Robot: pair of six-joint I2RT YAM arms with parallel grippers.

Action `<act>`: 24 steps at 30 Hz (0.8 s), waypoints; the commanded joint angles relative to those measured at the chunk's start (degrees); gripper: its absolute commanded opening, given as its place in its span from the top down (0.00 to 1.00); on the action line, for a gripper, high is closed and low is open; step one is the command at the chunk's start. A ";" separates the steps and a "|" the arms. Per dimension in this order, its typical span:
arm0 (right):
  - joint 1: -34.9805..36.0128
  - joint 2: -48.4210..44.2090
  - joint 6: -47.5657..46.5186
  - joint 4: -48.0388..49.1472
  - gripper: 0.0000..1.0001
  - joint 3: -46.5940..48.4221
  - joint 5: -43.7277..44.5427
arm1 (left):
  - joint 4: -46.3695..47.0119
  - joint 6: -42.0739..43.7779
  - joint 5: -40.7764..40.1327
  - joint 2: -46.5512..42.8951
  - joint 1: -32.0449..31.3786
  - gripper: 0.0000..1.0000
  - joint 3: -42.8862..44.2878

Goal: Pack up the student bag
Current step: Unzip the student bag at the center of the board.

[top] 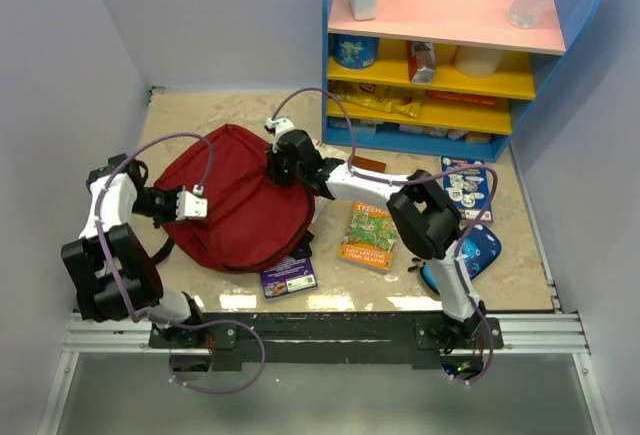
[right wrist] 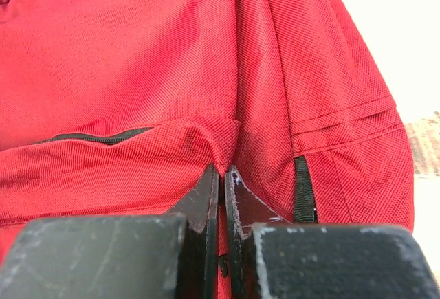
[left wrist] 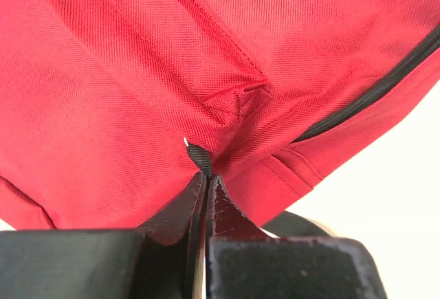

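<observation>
The student bag (top: 240, 205), a large dark red backpack with a black zipper (left wrist: 371, 96), lies on the table left of centre. My left gripper (top: 200, 204) is at the bag's left side. In the left wrist view the left gripper (left wrist: 207, 175) is shut on a small black webbing tab (left wrist: 200, 159) at a seam of the bag. My right gripper (top: 276, 169) reaches in at the bag's upper right edge. In the right wrist view the right gripper (right wrist: 223, 170) is shut on a pinched fold of the red fabric (right wrist: 213, 137) beside a zipper (right wrist: 96, 137).
A purple booklet (top: 288, 277) lies at the bag's near right edge. A green and orange book (top: 368, 235), a blue-white book (top: 466, 187) and a blue zip pouch (top: 474, 255) lie to the right. A blue and yellow shelf (top: 440, 55) stands at the back right.
</observation>
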 commanded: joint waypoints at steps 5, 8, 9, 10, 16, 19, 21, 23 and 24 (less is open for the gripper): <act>3.24 -5.76 1.03 -3.48 0.36 2.89 14.26 | -7.19 17.17 2.91 -5.80 2.49 1.00 -1.68; 5.35 -6.91 5.68 -9.51 0.27 5.68 22.52 | -7.37 17.35 6.17 -6.16 2.40 1.00 -1.68; 5.97 -6.65 9.18 -11.81 0.27 6.92 24.19 | -7.10 17.27 7.31 -6.16 2.49 1.00 -1.68; 6.41 -6.30 10.69 -13.57 0.28 7.98 24.90 | -6.75 17.09 7.84 -6.33 2.40 1.00 -2.11; 10.98 1.26 21.33 -33.62 0.31 26.16 31.94 | -4.38 20.87 7.93 -9.58 2.49 1.00 -7.04; 12.30 2.49 23.27 -34.77 0.26 28.28 30.01 | -4.29 20.96 7.76 -9.24 2.49 1.00 -6.95; 13.18 3.80 25.55 -35.91 0.26 29.08 29.39 | -4.64 20.70 7.76 -8.80 2.49 1.00 -6.34; 13.62 5.21 27.04 -36.79 0.27 30.74 28.69 | -4.99 20.69 7.76 -8.80 2.49 1.00 -5.99; 13.79 7.04 27.31 -38.62 0.27 31.80 28.69 | -5.17 20.78 7.76 -8.88 2.40 1.00 -5.98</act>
